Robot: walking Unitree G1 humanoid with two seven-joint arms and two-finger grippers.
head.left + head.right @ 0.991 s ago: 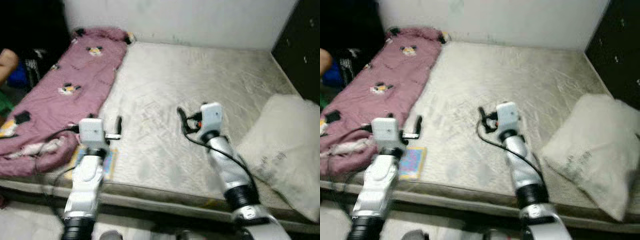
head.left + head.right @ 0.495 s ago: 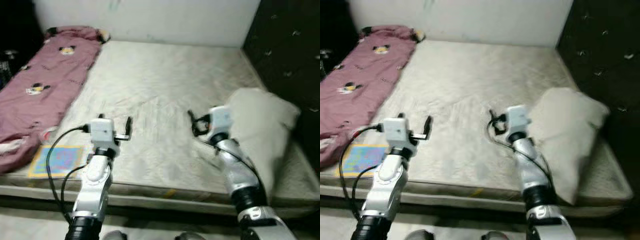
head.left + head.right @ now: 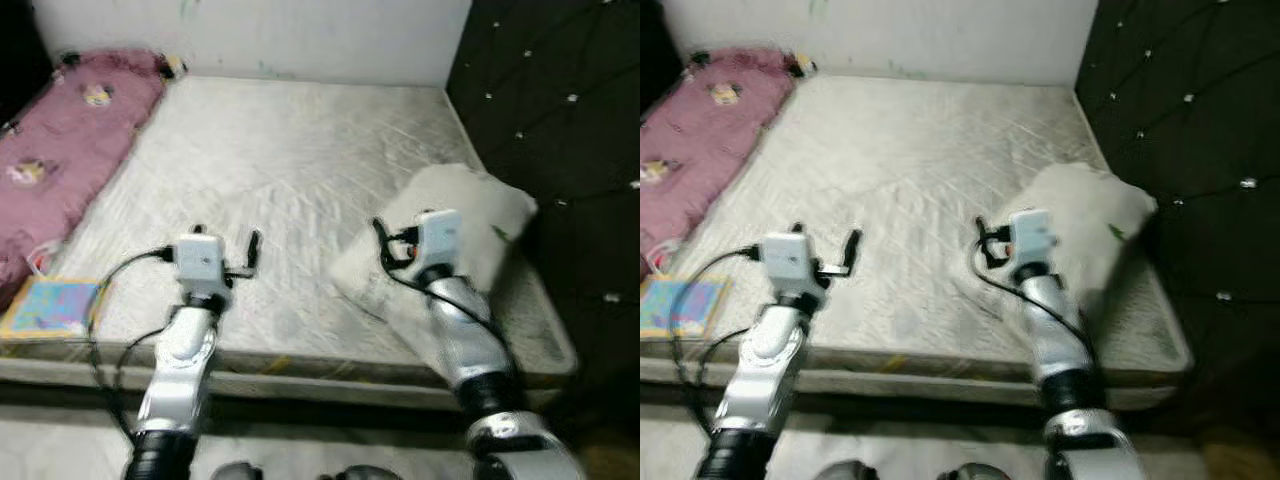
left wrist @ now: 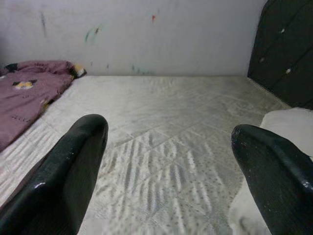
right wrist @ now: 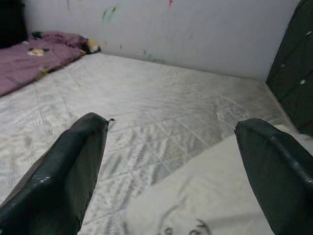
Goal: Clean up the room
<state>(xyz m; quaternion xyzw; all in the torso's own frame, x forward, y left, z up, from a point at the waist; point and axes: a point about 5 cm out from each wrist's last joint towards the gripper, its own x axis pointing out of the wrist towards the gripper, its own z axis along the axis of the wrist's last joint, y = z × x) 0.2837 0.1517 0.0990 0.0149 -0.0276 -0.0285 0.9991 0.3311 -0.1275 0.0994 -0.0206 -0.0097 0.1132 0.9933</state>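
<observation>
One rumpled white pillow (image 3: 450, 225) on bare mattress (image 3: 280, 170), pink blanket (image 3: 60, 140) bunched left

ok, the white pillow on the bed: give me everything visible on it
The pillow is off-white, soft-looking fabric, plump and creased, with faint dark print near one end and a small green mark on its top. It lies slanted on the quilted mattress at the bed's right side, close to the dark tufted headboard. The right gripper, fingers spread, hovers over its near-left edge; contact can't be judged.

Bare quilted mattress (image 3: 300, 150), pink blanket (image 3: 60, 150), white pillow (image 3: 450, 215), colourful book (image 3: 50, 307)
</observation>
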